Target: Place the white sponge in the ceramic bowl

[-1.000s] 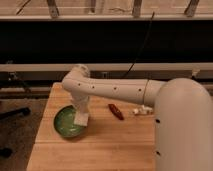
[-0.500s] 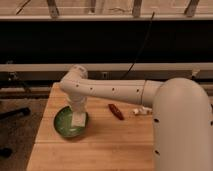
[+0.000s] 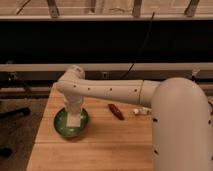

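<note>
The ceramic bowl (image 3: pixel 62 127) is green, round and shallow, and stands on the left part of the wooden table (image 3: pixel 105 145). My gripper (image 3: pixel 74 119) points straight down over the bowl's middle, at the end of the white arm that reaches in from the right. It is shut on the white sponge (image 3: pixel 74 120), an off-white block that hangs at its tip just inside the bowl's rim. I cannot tell whether the sponge touches the bowl's floor.
A small dark red-brown oblong thing (image 3: pixel 116 111) lies on the table to the right of the bowl. A small whitish item (image 3: pixel 142 111) lies further right, next to my arm's big white shell (image 3: pixel 180 130). A dark rail and wall run behind the table.
The gripper with the sponge has moved a little left, from over the bowl's right rim to over its middle.
</note>
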You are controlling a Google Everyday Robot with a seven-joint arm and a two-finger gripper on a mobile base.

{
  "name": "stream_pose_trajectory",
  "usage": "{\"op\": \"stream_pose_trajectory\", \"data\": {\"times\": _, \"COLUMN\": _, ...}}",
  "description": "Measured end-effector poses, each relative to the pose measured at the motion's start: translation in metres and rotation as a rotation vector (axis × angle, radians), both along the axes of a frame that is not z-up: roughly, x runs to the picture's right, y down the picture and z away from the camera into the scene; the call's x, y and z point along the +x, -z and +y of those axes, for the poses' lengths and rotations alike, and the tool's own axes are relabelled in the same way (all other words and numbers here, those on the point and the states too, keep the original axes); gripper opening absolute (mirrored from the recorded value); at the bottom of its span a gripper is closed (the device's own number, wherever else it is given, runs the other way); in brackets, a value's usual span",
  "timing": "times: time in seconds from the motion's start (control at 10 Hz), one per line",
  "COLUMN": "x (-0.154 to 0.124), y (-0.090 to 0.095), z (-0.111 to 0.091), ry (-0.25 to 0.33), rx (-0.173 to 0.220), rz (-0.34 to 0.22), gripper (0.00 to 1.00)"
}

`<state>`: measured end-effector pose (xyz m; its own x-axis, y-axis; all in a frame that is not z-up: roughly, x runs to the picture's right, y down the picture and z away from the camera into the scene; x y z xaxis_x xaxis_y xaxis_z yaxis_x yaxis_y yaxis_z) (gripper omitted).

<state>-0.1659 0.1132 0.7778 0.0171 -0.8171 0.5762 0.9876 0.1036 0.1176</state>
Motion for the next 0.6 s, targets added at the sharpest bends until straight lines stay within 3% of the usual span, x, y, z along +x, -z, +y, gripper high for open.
{"op": "stream_pose_trajectory", "data": {"times": 0.6, "x": 0.002, "y": 0.009, "z": -0.019, "ry": -0.020, "rx": 0.015, "rz": -0.035, "gripper": 0.80}}
